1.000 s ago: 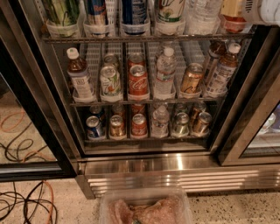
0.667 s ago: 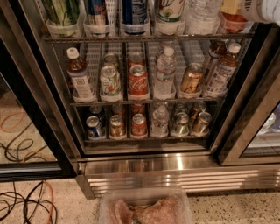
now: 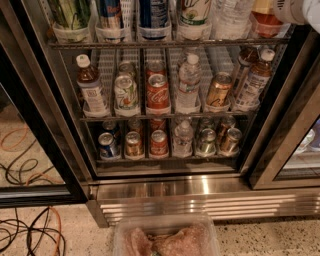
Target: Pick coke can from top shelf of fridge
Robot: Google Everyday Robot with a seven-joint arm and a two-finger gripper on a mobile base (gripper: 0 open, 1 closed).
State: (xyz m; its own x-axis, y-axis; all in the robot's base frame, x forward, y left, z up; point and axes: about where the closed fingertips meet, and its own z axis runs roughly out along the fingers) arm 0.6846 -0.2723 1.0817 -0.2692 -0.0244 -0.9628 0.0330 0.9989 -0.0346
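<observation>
In the fridge (image 3: pixel 200 190), the middle rack (image 3: pixel 105 118) has clear cups (image 3: pixel 190 107) holding a white-and-green can (image 3: pixel 126 92), the upright coke can (image 3: pixel 158 92) at centre, then a water bottle (image 3: pixel 190 80). At 1 o'clock, beside the top shelf (image 3: pixel 165 44), is the white gripper (image 3: pixel 300 10); whether it grips anything, I cannot tell.

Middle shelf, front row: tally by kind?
Cans: 3 (white-green can, coke can, gold can)
Bottles: 3 (left brown bottle, clear bottle, right brown bottle)
Total: 6
The gripper sits at the top right corner of the view, away from this row.
</observation>
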